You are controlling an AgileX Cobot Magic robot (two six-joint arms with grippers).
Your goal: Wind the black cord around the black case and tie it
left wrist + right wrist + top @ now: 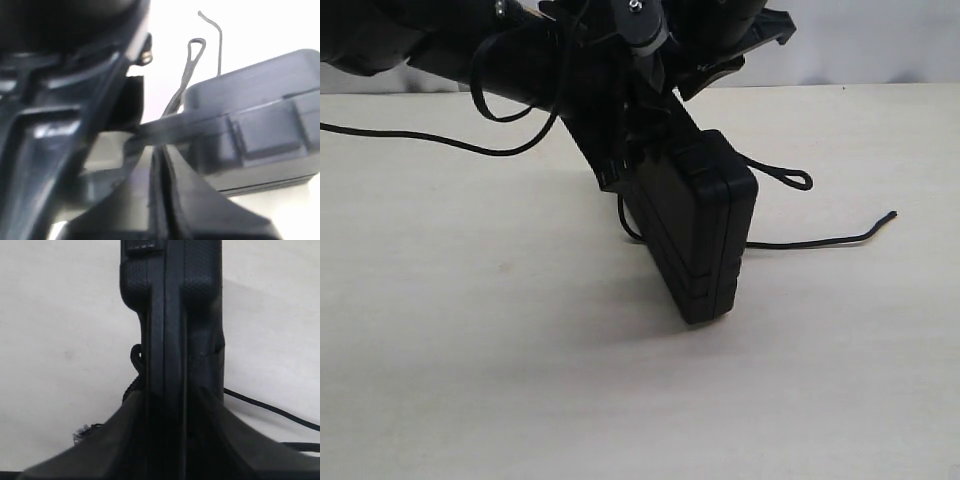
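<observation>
one black case (705, 235), one black cord (820, 241), two robot arms (430, 50), one table (470, 360)

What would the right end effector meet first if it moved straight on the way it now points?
The black case, which the right end effector clamps edge-on; beyond the case's far end, probably the table.

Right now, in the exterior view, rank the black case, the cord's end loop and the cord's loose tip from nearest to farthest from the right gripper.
1. The black case: clamped in the right gripper, centre of view.
2. The end loop of the black cord: just right of the case.
3. The loose tip: farthest right, beyond the loop.
</observation>
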